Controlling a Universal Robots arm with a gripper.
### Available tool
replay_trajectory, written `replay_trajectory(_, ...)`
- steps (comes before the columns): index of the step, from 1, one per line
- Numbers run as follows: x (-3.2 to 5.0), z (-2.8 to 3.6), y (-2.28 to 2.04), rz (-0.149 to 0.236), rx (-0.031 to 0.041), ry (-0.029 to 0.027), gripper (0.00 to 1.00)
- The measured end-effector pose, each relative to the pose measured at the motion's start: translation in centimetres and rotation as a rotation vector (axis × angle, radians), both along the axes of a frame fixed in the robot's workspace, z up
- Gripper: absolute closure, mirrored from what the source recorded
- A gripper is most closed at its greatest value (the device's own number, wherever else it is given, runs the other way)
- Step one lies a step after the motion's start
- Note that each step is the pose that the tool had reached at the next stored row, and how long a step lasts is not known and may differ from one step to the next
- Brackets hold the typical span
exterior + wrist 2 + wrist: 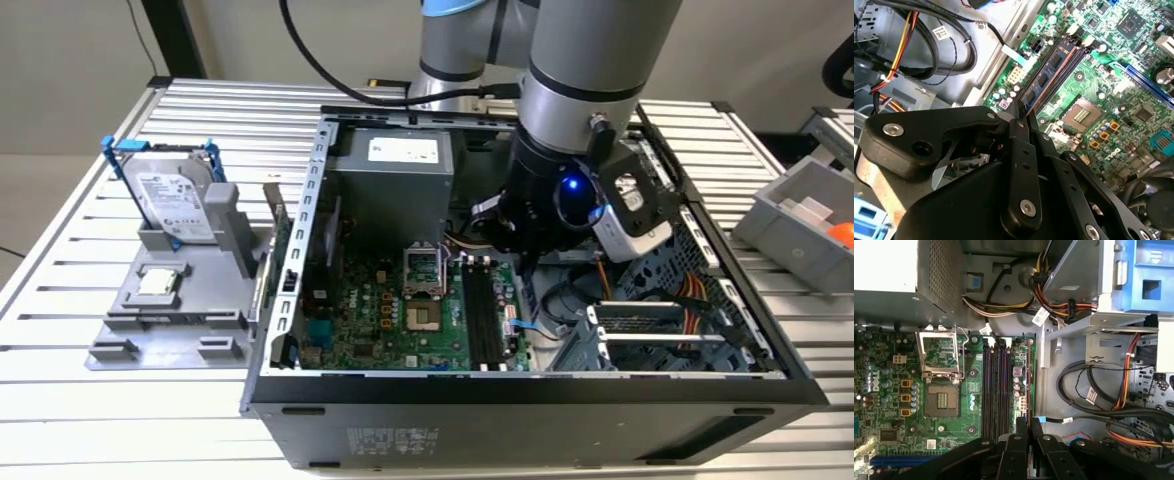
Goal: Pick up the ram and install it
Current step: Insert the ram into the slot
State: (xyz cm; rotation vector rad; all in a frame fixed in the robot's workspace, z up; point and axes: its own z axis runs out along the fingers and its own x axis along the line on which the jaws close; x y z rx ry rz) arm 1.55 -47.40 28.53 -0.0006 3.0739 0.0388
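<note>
Slatted metal tabletop is seen carrying an open computer case, with a grey holder and a hard drive set at nine o'clock of the case in the exterior view. The robot arm is lowered into the case from twelve o'clock, over the green motherboard.

On that board the black memory slots lie at three o'clock of the processor socket. The ram is held edge-down over the slot area, its dark chips shown in the second wrist view and only its thin edge in the first wrist view. The gripper is closed tight around the middle of the ram, the fingers nearly meeting.

It cannot be told whether the stick is lined up with a slot. Being gripped near the middle only, it could tilt under pressure and seat at one end alone. If it is pressed down offset or skewed, it could jam on a slot wall or strike the small parts beside it. The loose cables near the slots could be snagged by the fingers.
</note>
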Motion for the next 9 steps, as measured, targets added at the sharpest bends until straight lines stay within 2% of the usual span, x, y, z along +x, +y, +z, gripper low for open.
replay_trajectory(9,-0.19,-1.63,0.0,0.0,-0.0002,0.0001,1.0)
